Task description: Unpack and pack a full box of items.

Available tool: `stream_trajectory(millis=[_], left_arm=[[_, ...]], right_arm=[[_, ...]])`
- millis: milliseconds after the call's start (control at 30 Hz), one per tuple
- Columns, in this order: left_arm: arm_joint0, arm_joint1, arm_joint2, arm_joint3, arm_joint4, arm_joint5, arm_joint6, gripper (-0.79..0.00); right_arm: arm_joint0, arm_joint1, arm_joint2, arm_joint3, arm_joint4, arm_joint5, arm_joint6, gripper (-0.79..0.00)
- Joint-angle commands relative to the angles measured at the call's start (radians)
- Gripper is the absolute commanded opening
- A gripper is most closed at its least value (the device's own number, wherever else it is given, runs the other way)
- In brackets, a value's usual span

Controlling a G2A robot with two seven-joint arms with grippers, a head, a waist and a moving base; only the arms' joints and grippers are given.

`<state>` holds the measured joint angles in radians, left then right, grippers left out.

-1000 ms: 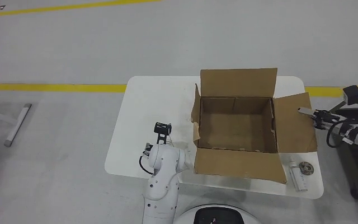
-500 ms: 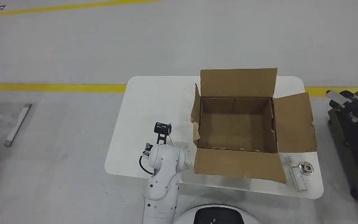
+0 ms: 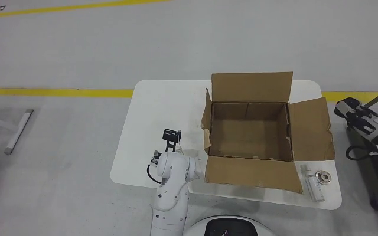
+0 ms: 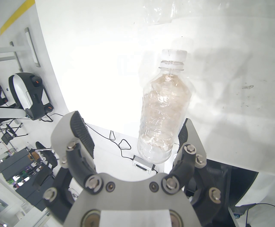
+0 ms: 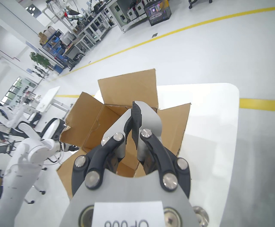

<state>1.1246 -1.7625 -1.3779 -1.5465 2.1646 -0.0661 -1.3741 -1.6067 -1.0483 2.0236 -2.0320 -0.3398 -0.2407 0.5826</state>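
Observation:
An open cardboard box (image 3: pixel 251 171) stands on the white table (image 3: pixel 159 106), all flaps folded out and its inside looking bare. In the left wrist view a clear plastic bottle (image 4: pixel 165 107) with a white cap lies on the table between the fingers of my left gripper (image 4: pixel 131 119), which is open; the bottle's base is close to one finger (image 4: pixel 185 137). From above, that left gripper (image 3: pixel 171 135) sits just left of the box. My right gripper (image 5: pixel 134 120) is shut on nothing and hangs beyond the table's right edge (image 3: pixel 345 111), pointing towards the box (image 5: pixel 129 90).
A small white object (image 3: pixel 311 183) and a metal ring (image 3: pixel 322 176) lie at the table's front right corner, next to the front flap. The ring (image 5: pixel 199 212) is also in view from my right wrist. A clear plastic wrapper (image 4: pixel 159 13) lies beyond the bottle.
The right arm has pulled back from over the box's right flap to past the table's right edge. The left arm and the box have stayed put.

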Motion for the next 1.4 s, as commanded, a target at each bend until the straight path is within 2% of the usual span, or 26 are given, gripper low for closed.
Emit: stream_trajectory(millis=[0, 233, 400, 533, 667, 733, 867, 1000, 1133, 1367], left_arm=[[0.0, 0.0, 0.0, 0.0, 0.0, 0.0, 0.0, 0.0], [0.0, 0.0, 0.0, 0.0, 0.0, 0.0, 0.0, 0.0], [0.0, 0.0, 0.0, 0.0, 0.0, 0.0, 0.0, 0.0], [-0.009, 0.003, -0.036, 0.034, -0.029, -0.009, -0.007, 0.0], [-0.031, 0.003, -0.074, 0.06, -0.055, 0.013, -0.123, 0.0], [-0.042, 0.001, -0.099, 0.074, -0.092, 0.029, -0.162, 0.0], [-0.067, -0.005, -0.178, 0.12, -0.218, 0.057, -0.162, 0.0], [-0.069, -0.009, -0.156, 0.089, -0.2, 0.03, -0.162, 0.0], [-0.065, -0.013, -0.153, 0.08, -0.169, 0.046, -0.162, 0.0], [-0.086, -0.016, -0.207, 0.088, -0.233, 0.003, -0.162, 0.0]], right_arm=[[-0.043, -0.006, -0.013, -0.018, -0.04, -0.033, -0.088, -0.785], [-0.203, -0.034, -0.071, -0.052, -0.179, -0.065, -0.363, -0.785], [-0.25, -0.044, -0.123, -0.052, -0.273, -0.041, -0.433, -0.785], [-0.25, -0.045, -0.125, -0.052, -0.273, -0.039, -0.436, -0.785], [-0.25, -0.045, -0.125, -0.052, -0.273, -0.039, -0.436, -0.785], [-0.25, -0.045, -0.125, -0.052, -0.273, -0.039, -0.436, -0.785], [-0.25, -0.045, -0.125, -0.052, -0.273, -0.039, -0.436, -0.785], [-0.25, -0.045, -0.125, -0.052, -0.273, -0.039, -0.436, -0.785], [-0.25, -0.045, -0.125, -0.052, -0.273, -0.039, -0.436, -0.785], [-0.25, -0.045, -0.125, -0.052, -0.273, -0.039, -0.436, -0.785]])
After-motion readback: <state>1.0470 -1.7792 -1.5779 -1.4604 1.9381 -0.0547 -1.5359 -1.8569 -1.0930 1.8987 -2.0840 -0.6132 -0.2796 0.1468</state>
